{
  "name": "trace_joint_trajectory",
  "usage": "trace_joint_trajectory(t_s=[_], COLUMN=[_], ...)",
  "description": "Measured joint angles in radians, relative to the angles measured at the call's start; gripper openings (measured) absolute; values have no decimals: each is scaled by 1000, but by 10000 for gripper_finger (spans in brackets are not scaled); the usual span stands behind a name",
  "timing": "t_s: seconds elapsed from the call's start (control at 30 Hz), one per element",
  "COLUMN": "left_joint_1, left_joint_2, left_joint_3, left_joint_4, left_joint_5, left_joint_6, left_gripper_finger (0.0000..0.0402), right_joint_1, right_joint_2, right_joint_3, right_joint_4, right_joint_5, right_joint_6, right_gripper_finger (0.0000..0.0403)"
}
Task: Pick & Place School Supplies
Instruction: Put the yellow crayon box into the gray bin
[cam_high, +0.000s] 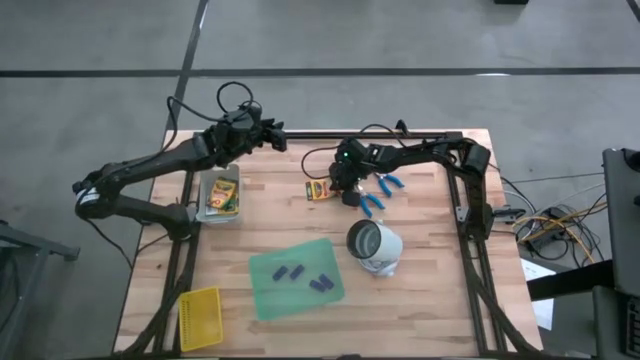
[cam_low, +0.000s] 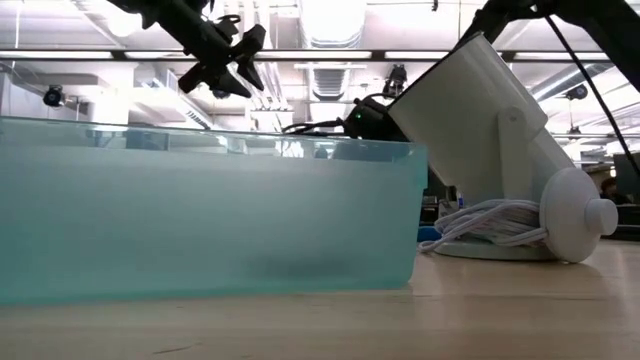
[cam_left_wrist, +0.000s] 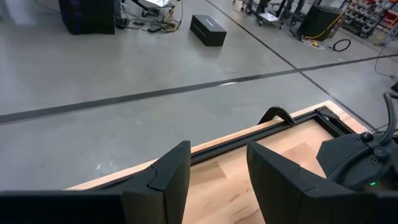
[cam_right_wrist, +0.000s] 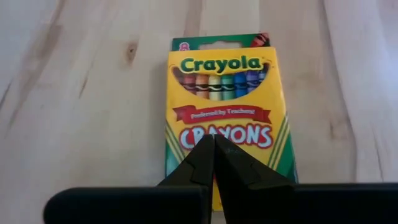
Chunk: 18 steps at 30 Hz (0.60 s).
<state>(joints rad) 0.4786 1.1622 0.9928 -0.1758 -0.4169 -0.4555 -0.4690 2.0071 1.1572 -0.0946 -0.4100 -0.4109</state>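
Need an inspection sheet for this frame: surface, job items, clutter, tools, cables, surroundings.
Surface: wooden table, no spills seen.
Job's things: crayon box flat on the wood; more crayon boxes in a clear bin; blue-handled tools; purple pieces in the green bin.
Clutter: white lamp-like fixture, yellow basket.
Grippers: right tool shut, over the crayon box; left tool open, empty, at the far edge.
Cables: white cord coiled by the fixture.
Surroundings: concrete floor, a black box on it.

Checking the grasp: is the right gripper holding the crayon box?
No. The right gripper is shut with nothing between its fingers, and the crayon box lies flat on the table.
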Motion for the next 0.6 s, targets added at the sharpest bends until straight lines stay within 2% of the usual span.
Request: trace_joint_trajectory(t_s=[0.3, 0.6], left_joint_1=[0, 0], left_joint_2=[0, 0], left_joint_3=[0, 0], left_joint_4=[0, 0], left_joint_5=[1, 3], left_joint_6=[16, 16], left_gripper_finger=[163, 163], right_joint_1=[-5, -38], right_joint_2=[-5, -7], right_joint_3=[32, 9], right_joint_4=[-89, -131], right_joint_5=[241, 222], right_joint_6=[43, 285], right_gripper_finger=[8, 8])
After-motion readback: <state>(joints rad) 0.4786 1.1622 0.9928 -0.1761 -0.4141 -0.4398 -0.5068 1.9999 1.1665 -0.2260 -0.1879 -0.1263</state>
